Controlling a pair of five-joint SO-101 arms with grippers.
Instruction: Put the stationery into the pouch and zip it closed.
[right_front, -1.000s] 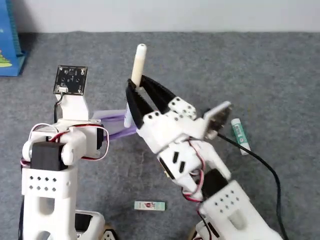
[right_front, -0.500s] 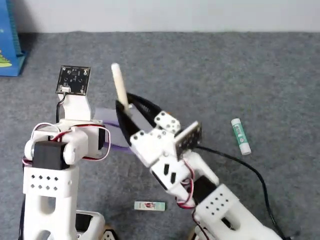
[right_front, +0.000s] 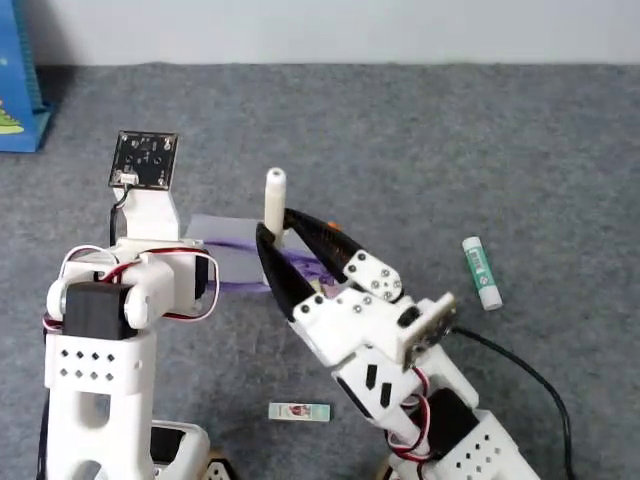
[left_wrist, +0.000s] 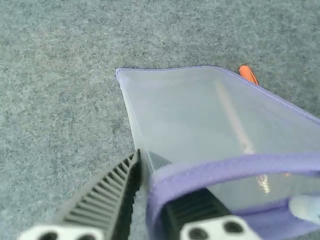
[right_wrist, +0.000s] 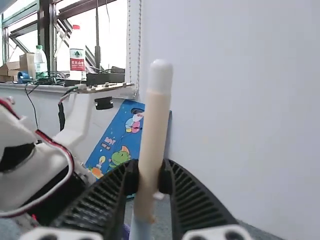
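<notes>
Translucent plastic edged with a purple zip band, the pouch (right_front: 235, 262) lies on the grey carpeted table (right_front: 450, 140) between the two arms. Its near end is lifted where the left gripper (left_wrist: 146, 162) has its jaws pinched shut on the purple band. In the left wrist view a thin pale line shows through the clear wall, and an orange tip (left_wrist: 247, 75) sits at the pouch's far edge; whether either one is inside or only behind cannot be told. Above the pouch stands the pen (right_front: 273, 200), a cream barrel with a white rounded cap, close to upright. The right gripper (right_front: 276, 226) clamps it low on the barrel between black ribbed fingers, and the pen's lower end shows below them. From above, the right arm's white body crosses over the right-hand part of the pouch and covers its mouth, while the left arm's white housing covers the end nearest it. Further out, a green-and-white glue stick (right_front: 480, 272) lies on the carpet well apart to the right. A small flat stick with a green end (right_front: 300, 411) lies near the front edge between the arm bases. A blue printed box (right_front: 18, 80) stands at the far left corner against the wall.
</notes>
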